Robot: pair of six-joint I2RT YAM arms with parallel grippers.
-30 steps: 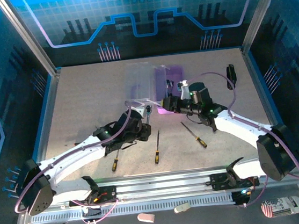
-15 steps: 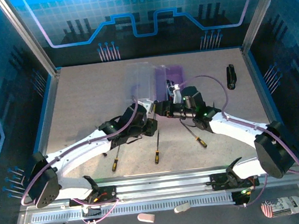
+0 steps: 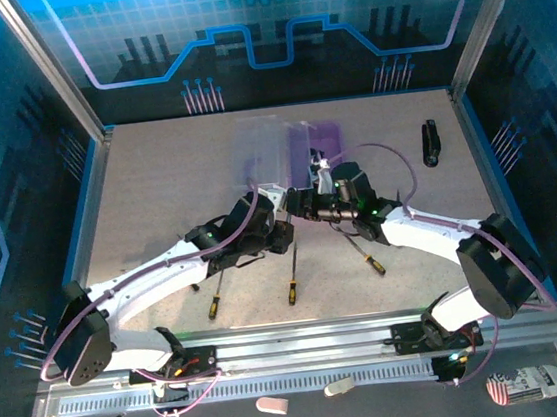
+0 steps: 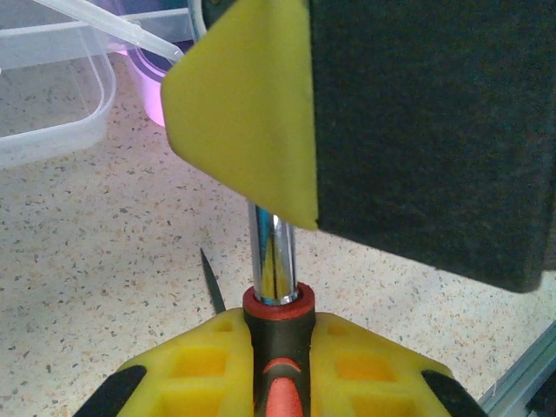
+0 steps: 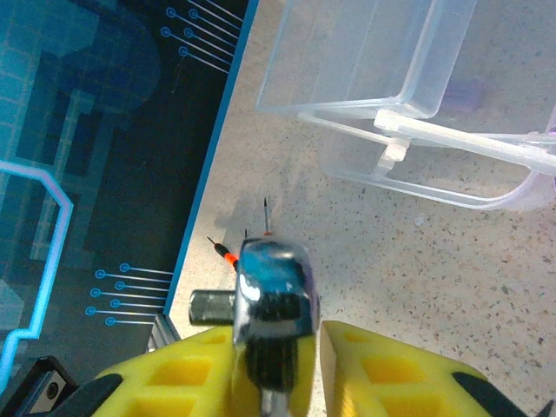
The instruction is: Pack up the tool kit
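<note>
**One hammer, two grippers at it**

The left gripper (image 4: 278, 347) is pinched tight on the hammer (image 4: 274, 252) at its rubbery handle collar. Past its fingertips, the right gripper (image 5: 278, 347) flanks the chrome shaft, though I can't tell if it grips. The hammer is likely head-heavy and stiff, with a slippery shaft, so the handle is safer. The case (image 5: 347, 78) lies just beyond the right gripper.

A shiny hammer (image 5: 272, 295) sits between the right gripper (image 5: 278, 340)'s yellow pads (image 5: 195, 375), the clear case (image 5: 365, 61) lying well beyond it.
</note>
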